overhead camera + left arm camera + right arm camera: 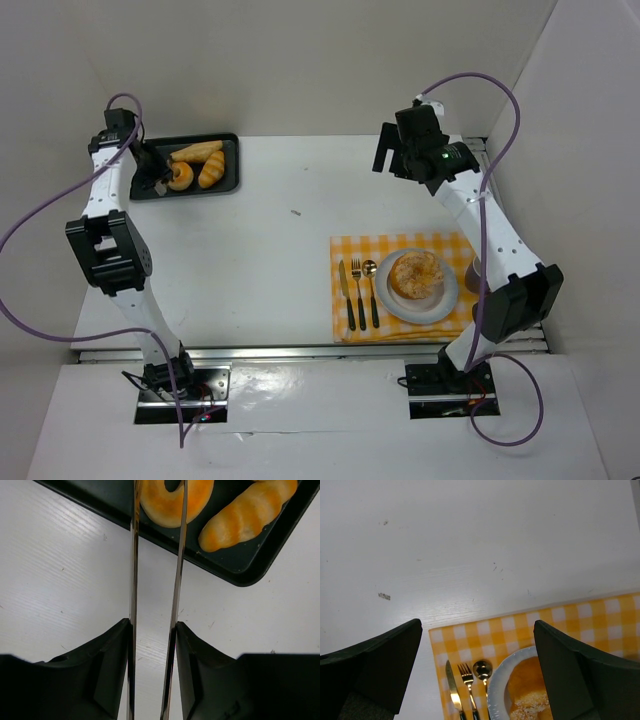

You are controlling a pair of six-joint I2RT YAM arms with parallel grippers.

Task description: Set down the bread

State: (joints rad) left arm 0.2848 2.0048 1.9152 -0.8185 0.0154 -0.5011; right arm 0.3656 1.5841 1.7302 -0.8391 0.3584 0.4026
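A black tray [232, 140] at the far left holds a ring-shaped bread [181, 176] and two long rolls [197, 152]. My left gripper [150, 165] is at the tray's left end, shut on thin metal tongs [134, 580]. In the left wrist view the gripper [152, 625] points at the tray [240, 572]; the tong blades straddle the left side of the ring bread [160, 505], beside a roll [245, 515]. My right gripper [395, 165] is open and empty, held high. A sugared bread [416, 274] lies on a white plate [445, 300].
The plate sits on a yellow checked placemat [350, 248] with a knife [341, 290], fork [356, 290] and spoon [370, 285] to its left. A grey cup [473, 270] stands partly hidden behind the right arm. White walls enclose the table.
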